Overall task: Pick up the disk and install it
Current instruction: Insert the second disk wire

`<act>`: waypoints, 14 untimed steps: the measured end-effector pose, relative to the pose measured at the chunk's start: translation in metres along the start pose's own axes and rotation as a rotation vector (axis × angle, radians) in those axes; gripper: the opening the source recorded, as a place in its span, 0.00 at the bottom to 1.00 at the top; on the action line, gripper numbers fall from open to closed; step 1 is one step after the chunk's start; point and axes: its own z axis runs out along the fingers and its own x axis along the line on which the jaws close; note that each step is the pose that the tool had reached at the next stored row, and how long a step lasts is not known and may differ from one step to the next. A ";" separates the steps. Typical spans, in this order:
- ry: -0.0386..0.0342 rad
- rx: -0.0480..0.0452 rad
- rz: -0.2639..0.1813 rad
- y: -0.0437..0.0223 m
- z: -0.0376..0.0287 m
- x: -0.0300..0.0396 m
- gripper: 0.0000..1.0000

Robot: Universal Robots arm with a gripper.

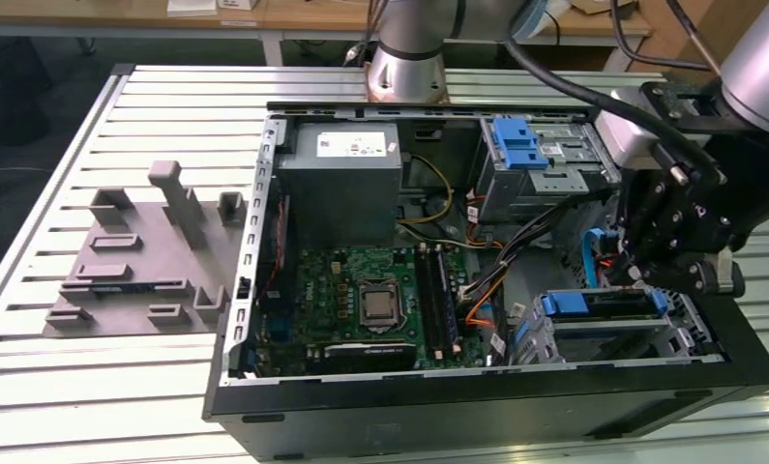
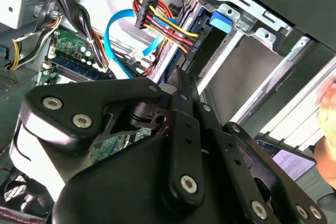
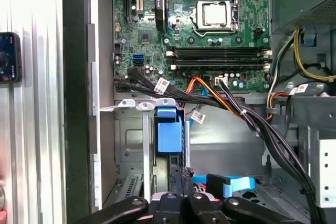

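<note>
The disk (image 1: 612,305) is sitting edge-up in the lower bay of the open computer case (image 1: 488,406), blue caddy showing. Gripper (image 1: 642,274) is hanging just above it; jaws' state cannot be told. Cables (image 3: 247,114) are crowding alongside.

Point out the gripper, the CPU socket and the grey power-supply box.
gripper (image 1: 635,274), exterior view, between its fingertips.
CPU socket (image 1: 377,302), exterior view, its metal centre.
grey power-supply box (image 1: 345,184), exterior view, its grey side face.

The exterior view looks down on the open computer case (image 1: 488,387); both wrist views sit close inside it.
</note>
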 end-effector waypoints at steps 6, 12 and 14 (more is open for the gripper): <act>-0.0003 0.0000 0.000 0.0013 -0.0068 -0.0001 0.11; 0.0000 0.0005 0.000 0.0110 -0.0069 0.0004 0.11; 0.0001 0.0006 0.000 0.0128 -0.0070 0.0005 0.11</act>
